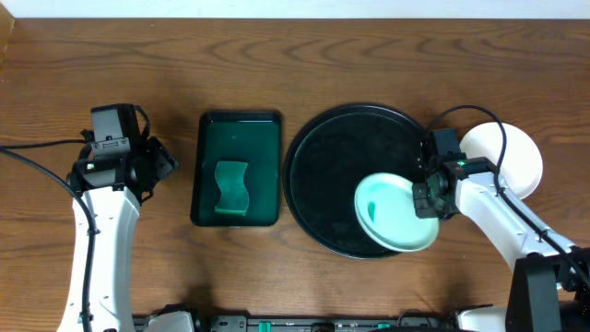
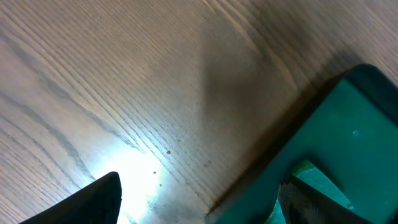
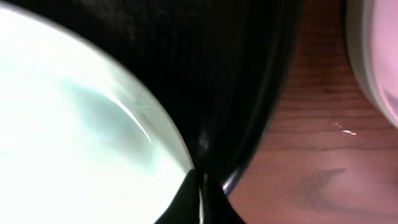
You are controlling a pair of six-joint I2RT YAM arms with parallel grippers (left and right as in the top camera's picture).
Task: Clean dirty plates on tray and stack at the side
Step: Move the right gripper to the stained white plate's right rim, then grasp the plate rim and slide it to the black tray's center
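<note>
A pale mint plate [image 1: 396, 214] with a small green smear lies at the front right of the large black round tray [image 1: 332, 166], overhanging its rim. My right gripper [image 1: 426, 198] is shut on that plate's right edge. In the right wrist view the fingers [image 3: 199, 186] pinch the plate's rim [image 3: 74, 124] over the tray [image 3: 236, 74]. White plates [image 1: 516, 152] sit on the table right of the tray, and their edge shows in the right wrist view [image 3: 379, 56]. My left gripper [image 1: 164, 164] is open and empty, over bare wood [image 2: 199, 205].
A rectangular dark green tray [image 1: 207, 166] holding a green sponge [image 1: 232, 189] stands between my left gripper and the black tray. Its corner shows in the left wrist view [image 2: 354, 124]. The wooden table extends all round.
</note>
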